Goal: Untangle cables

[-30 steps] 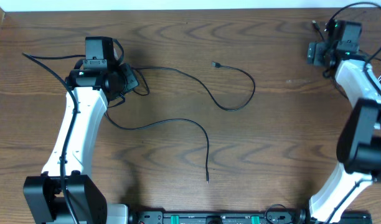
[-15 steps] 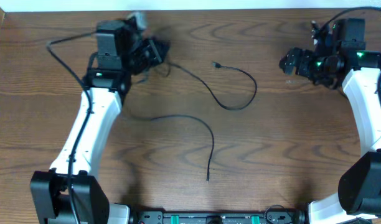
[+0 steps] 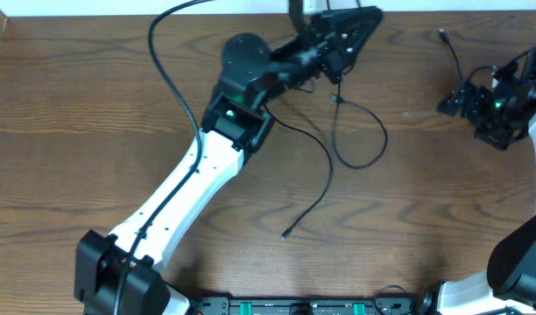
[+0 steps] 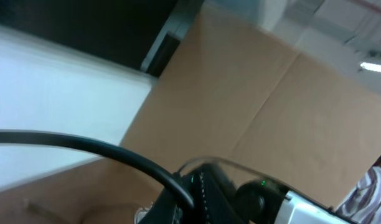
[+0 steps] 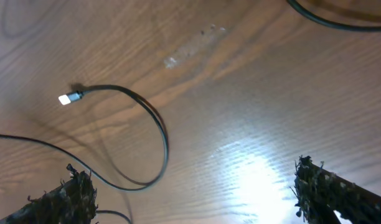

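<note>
My left gripper (image 3: 342, 41) is raised at the far edge of the table, top centre. A thin black cable (image 3: 374, 143) hangs from it and loops on the wood. A second black cable (image 3: 326, 185) runs from under the left arm to a plug end (image 3: 285, 234). The jaws are hidden in the left wrist view. My right gripper (image 3: 452, 102) is open and empty at the far right. Another thin black cable (image 3: 453, 54) lies just beyond it; the right wrist view shows the looped cable's cord (image 5: 160, 132) and silver plug (image 5: 65, 98) ahead of the spread fingers (image 5: 193, 183). No white cable shows.
The left arm (image 3: 185, 179) stretches diagonally across the table's middle, with a thick black robot wire (image 3: 167, 66) arching over it. The table's far edge (image 3: 426, 12) runs just behind the left gripper. The left wrist view shows cardboard walls (image 4: 253, 93).
My left arm has swung right and forward, lifting and dragging two black cables toward the top centre. My right gripper has moved up and toward the near side, away from the third cable's plug.
</note>
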{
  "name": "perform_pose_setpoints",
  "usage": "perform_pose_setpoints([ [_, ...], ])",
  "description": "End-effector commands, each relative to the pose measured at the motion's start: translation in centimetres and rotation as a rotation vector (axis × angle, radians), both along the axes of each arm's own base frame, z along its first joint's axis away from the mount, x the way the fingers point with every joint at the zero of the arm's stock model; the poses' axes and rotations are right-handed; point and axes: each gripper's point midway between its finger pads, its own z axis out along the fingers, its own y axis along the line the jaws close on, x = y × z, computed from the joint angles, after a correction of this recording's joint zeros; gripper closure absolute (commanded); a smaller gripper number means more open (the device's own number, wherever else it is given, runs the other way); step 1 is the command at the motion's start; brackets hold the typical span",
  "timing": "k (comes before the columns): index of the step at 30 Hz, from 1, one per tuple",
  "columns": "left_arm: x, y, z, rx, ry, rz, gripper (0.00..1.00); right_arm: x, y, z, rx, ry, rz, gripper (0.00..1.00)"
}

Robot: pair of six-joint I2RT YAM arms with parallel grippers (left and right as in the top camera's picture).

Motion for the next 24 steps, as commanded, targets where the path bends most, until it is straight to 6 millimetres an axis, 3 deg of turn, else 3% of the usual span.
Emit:
perform_pose_setpoints([
  [1, 2.9, -1.0, -5.7, 0.095, 0.159, 0.033, 0.92, -0.3, 1.0, 0.4, 0.030, -0.017, 0.072, 0.01],
  [2, 3.8, -1.0, -9.0, 0.162, 0.255, 0.042, 0.92, -0.4, 1.2, 0.3, 0.029, -0.013, 0.082, 0.01],
  [6, 4.4, 0.0, -18.6, 0.352, 0.542, 0.060, 0.92, -0.2, 2.3, 0.4, 0.028, -0.018, 0.112, 0.01],
  [8, 3.6, 0.5, -21.4, 0.428, 0.627, 0.057, 0.90, 0.1, 3.2, 0.5, 0.032, -0.027, 0.138, 0.01],
  [10, 2.3, 1.3, -23.8, 0.536, 0.661, 0.041, 0.77, 0.4, 4.8, 0.6, 0.036, -0.037, 0.180, 0.01],
  [12, 0.6, 2.7, -26.4, 0.668, 0.688, 0.012, 0.49, 0.9, 5.9, 0.4, 0.004, -0.043, 0.214, 0.01],
  [15, -2.6, 5.8, -29.9, 0.848, 0.782, -0.044, 0.24, 0.9, 6.5, -0.2, -0.029, -0.004, 0.160, 0.01],
  [19, -4.1, 8.8, -31.1, 0.936, 0.845, -0.071, 0.17, -0.9, 4.2, -2.6, -0.146, 0.137, -0.068, 0.01],
  [24, -2.4, 12.3, -29.4, 0.889, 0.858, 0.014, 0.17, -4.9, 4.2, -6.5, -0.132, 0.302, -0.180, 0.01],
])
